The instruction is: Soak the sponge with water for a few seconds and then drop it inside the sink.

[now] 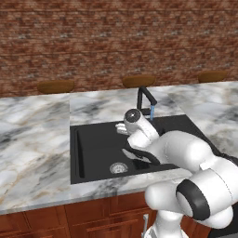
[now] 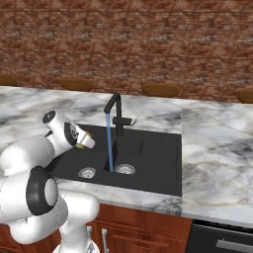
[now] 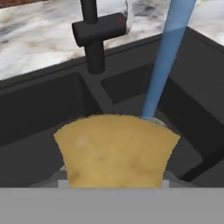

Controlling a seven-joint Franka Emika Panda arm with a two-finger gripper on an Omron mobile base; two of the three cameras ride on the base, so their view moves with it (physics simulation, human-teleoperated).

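My gripper is clamped on the yellow sponge, holding it out over the black double-basin sink set in a marble counter. In the hand view the sponge takes up the foreground between my fingertips, its far edge just at the foot of the light-blue stream of water; whether the stream lands on the sponge or passes right behind it, I cannot tell from that angle. In the right base view the water falls straight from the spout of the black faucet down to the floor of the basin beside a round silver drain, and my gripper sits to the left of the stream, near it but apart from it. A sliver of yellow shows at my fingertips there. A second drain lies in the other basin, below my wrist. From the left base view my arm reaches over the sink, with the faucet just behind the hand. A brick wall runs behind the counter, with brown wooden stool seats lined along its far edge.
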